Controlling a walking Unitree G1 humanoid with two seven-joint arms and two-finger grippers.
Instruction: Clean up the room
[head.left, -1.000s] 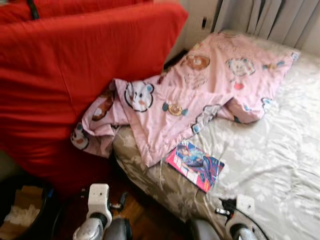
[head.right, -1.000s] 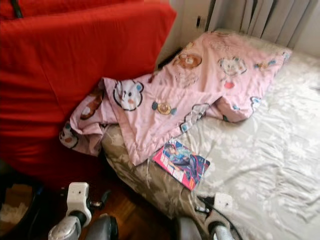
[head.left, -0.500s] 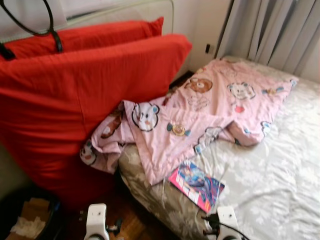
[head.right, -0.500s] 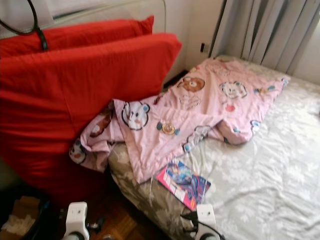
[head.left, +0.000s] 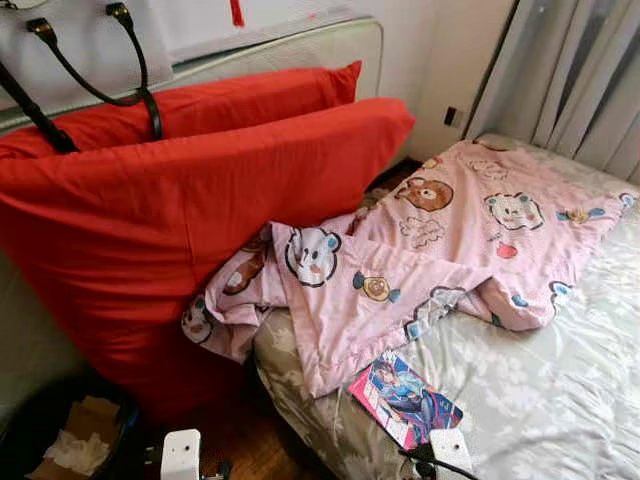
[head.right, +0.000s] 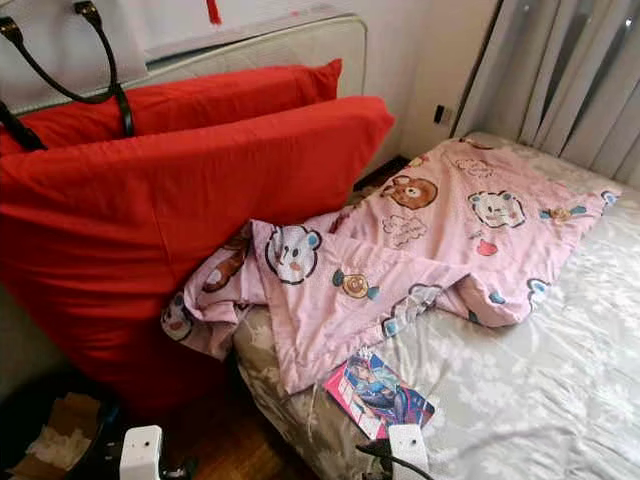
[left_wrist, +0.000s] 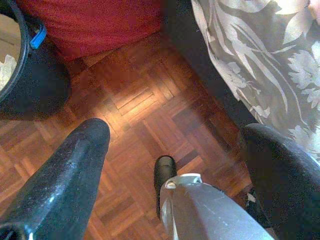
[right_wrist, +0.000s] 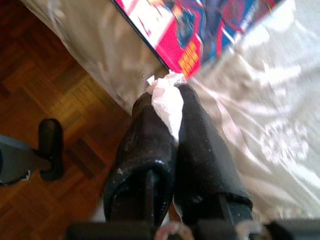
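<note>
The right gripper (right_wrist: 167, 100) pinches a crumpled white tissue (right_wrist: 167, 102) between closed fingers, at the bed's (head.left: 560, 380) near edge beside a glossy comic book (head.left: 405, 398). The left gripper (left_wrist: 175, 135) hangs spread wide above parquet floor (left_wrist: 135, 110).

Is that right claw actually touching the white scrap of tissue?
Touching. In the right wrist view, the right gripper fingers are shut on the white tissue, which pokes out between them.
</note>
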